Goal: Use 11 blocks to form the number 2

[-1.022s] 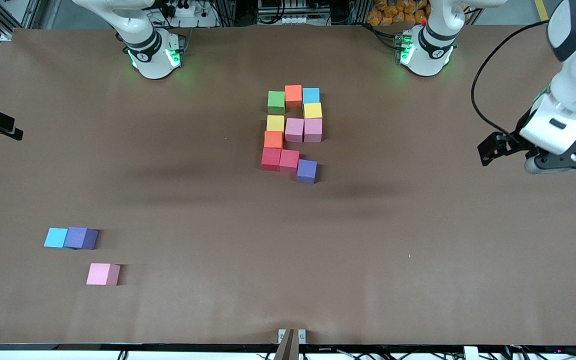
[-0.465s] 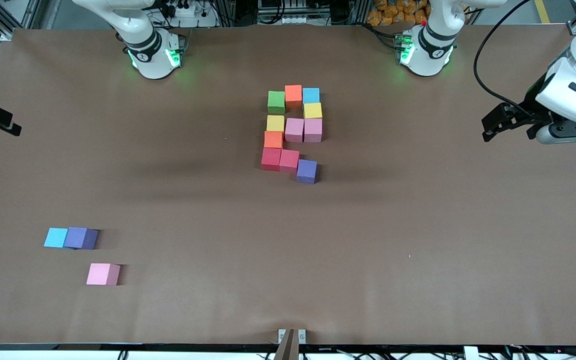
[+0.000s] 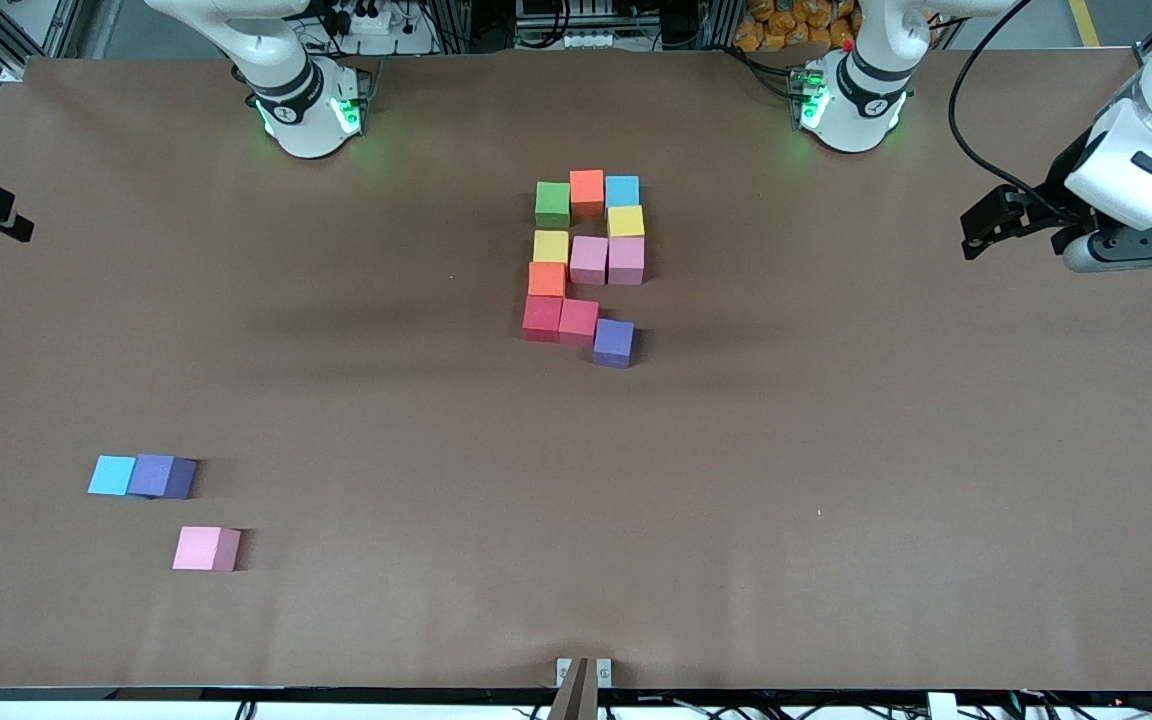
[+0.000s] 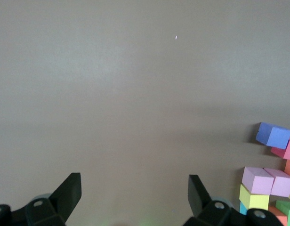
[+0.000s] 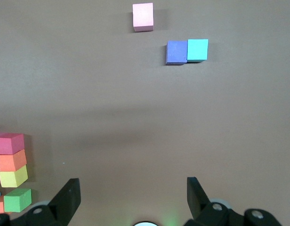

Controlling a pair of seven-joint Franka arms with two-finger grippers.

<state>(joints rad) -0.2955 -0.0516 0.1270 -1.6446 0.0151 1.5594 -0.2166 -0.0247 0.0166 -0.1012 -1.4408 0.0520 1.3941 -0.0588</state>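
The number 2 (image 3: pixel 586 265) lies in the middle of the table, made of blocks: green (image 3: pixel 553 203), orange (image 3: pixel 587 192) and blue (image 3: pixel 622 190) in the row nearest the bases, then yellow, pink, orange and red ones. A purple block (image 3: pixel 614 343) ends the row nearest the front camera, set slightly askew. My left gripper (image 3: pixel 978 228) hangs open and empty over the left arm's end of the table. In the left wrist view the left gripper (image 4: pixel 134 193) frames bare table, with the purple block (image 4: pixel 273 135) off to one side. My right gripper (image 3: pixel 6 215) is open and empty at the right arm's end; the right wrist view shows the right gripper (image 5: pixel 133 197) over bare table.
Three spare cubes lie near the front camera toward the right arm's end: a light blue one (image 3: pixel 112 475) touching a purple one (image 3: pixel 162 477), and a pink one (image 3: pixel 206 548) apart. The right wrist view shows the same pink cube (image 5: pixel 143 16) and purple cube (image 5: pixel 176 52).
The left gripper has risen and drawn back toward the bases' side at its end of the table. The right gripper has pulled back likewise. No block has moved.
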